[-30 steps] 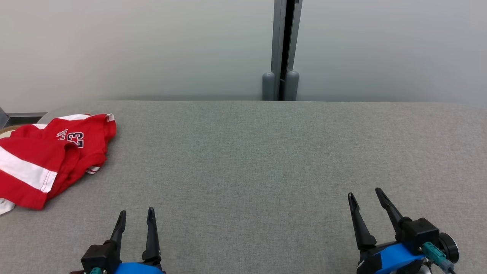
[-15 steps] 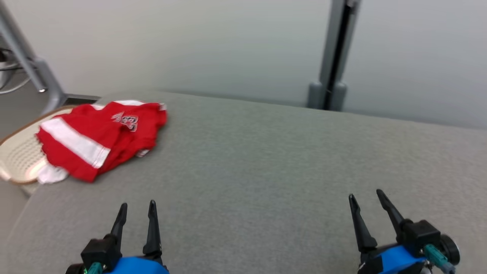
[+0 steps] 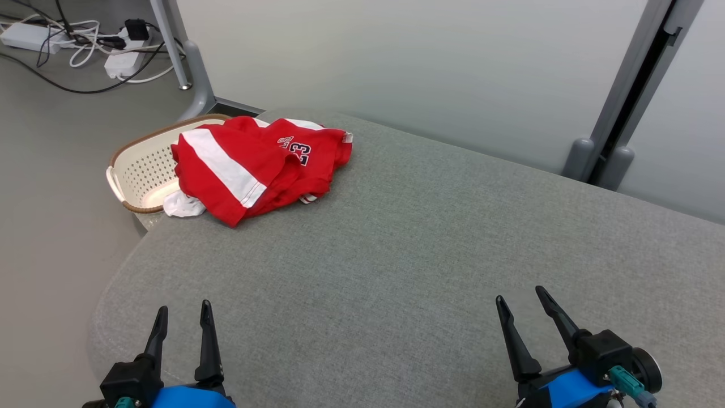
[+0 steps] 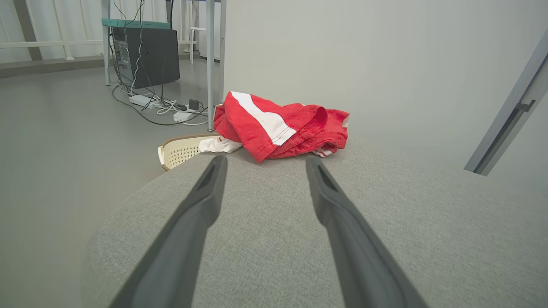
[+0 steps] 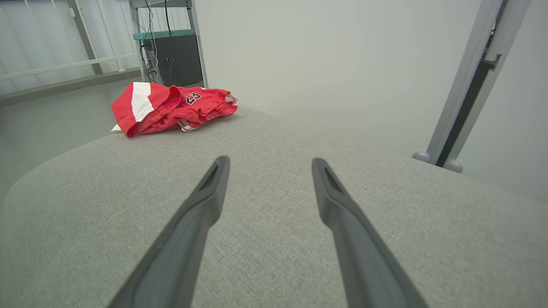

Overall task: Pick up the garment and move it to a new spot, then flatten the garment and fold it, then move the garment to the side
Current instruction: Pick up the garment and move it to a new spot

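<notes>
Red jersey [image 3: 257, 164] is lying crumpled at ten o'clock, every step pending. Left gripper [image 3: 184, 307] and right gripper [image 3: 519, 293] are hovering wide open, empty.

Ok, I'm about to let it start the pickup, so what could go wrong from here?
The crumpled red-and-white jersey overhangs the grey fabric table's corner above a cream perforated basket; a loose pinch could drop it in. It is bunched, so the left gripper, fingers open, may catch one layer only.

A cream perforated plastic basket with a brown rim [image 3: 139, 167] sits beside the grey fabric counter [image 3: 396, 255], at its far left corner; white power strips [image 3: 122, 62] lie beyond.
</notes>
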Controlling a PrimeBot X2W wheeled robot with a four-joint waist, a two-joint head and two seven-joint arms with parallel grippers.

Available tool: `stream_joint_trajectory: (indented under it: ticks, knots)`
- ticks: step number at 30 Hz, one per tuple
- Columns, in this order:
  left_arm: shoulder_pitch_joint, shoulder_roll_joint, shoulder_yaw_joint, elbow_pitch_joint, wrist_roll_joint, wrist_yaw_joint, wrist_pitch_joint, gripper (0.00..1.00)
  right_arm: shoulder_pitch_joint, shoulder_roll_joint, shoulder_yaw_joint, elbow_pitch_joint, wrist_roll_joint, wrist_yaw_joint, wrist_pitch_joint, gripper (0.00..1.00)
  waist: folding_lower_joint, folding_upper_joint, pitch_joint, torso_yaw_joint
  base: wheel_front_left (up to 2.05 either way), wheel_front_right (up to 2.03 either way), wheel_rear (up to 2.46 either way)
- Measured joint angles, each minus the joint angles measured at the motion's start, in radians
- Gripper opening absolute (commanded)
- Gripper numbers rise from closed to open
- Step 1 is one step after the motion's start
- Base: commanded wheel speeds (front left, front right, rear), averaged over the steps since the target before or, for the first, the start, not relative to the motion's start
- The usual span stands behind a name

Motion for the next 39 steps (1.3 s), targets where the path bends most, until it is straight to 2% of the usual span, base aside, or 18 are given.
stream_joint_trajectory:
  ticks: [10, 15, 21, 25, 29, 32, 36, 39]
  knots:
    - [0.001, 0.012, 0.049, -0.045, -0.002, 0.003, 0.000, 1.00, -0.013, 0.000, 0.011, -0.007, -0.020, 0.000, 0.000, 1.00, 0.0002, 0.0000, 0.018, -0.018, 0.00, 0.00, 0.00]
    - [-0.128, 0.086, 0.122, -0.121, -0.004, 0.011, 0.000, 1.00, -0.024, 0.000, -0.018, -0.017, -0.060, 0.000, 0.000, 1.00, 0.0001, 0.0000, 0.059, -0.041, 0.00, 0.00, 0.00]
    - [-0.373, 0.239, 0.170, -0.151, -0.001, -0.002, 0.045, 1.00, -0.061, 0.000, -0.029, -0.027, -0.111, 0.000, 0.000, 1.00, 0.0001, 0.0000, 0.130, -0.084, 0.00, 0.00, 0.00]
    - [-0.523, 0.330, 0.171, -0.057, -0.001, -0.019, 0.119, 1.00, -0.096, 0.000, -0.030, -0.040, -0.147, 0.000, 0.000, 1.00, 0.0003, 0.0000, 0.197, -0.126, 0.00, 0.00, 0.00]
    - [-0.634, 0.371, 0.158, 0.106, -0.025, -0.036, 0.158, 1.00, -0.132, 0.000, -0.017, -0.053, -0.173, 0.000, 0.000, 1.00, 0.0004, 0.0000, 0.271, -0.170, 0.00, 0.00, 0.00]
    - [-0.691, 0.365, 0.130, 0.220, -0.057, -0.045, 0.172, 1.00, -0.153, 0.000, -0.021, -0.068, -0.193, 0.000, 0.000, 1.00, 0.0003, 0.0000, 0.320, -0.194, 0.00, 0.00, 0.00]
    - [-0.717, 0.368, 0.039, 0.364, -0.059, -0.053, 0.179, 1.00, -0.163, 0.000, -0.026, -0.083, -0.209, 0.000, 0.000, 1.00, 0.0005, 0.0000, 0.379, -0.215, 0.00, 0.00, 0.00]
    - [-0.735, 0.350, -0.055, 0.409, -0.094, -0.055, 0.177, 1.00, -0.164, 0.000, -0.039, -0.095, -0.218, 0.000, 0.000, 1.00, 0.0004, 0.0000, 0.412, -0.221, 0.00, 0.00, 0.00]
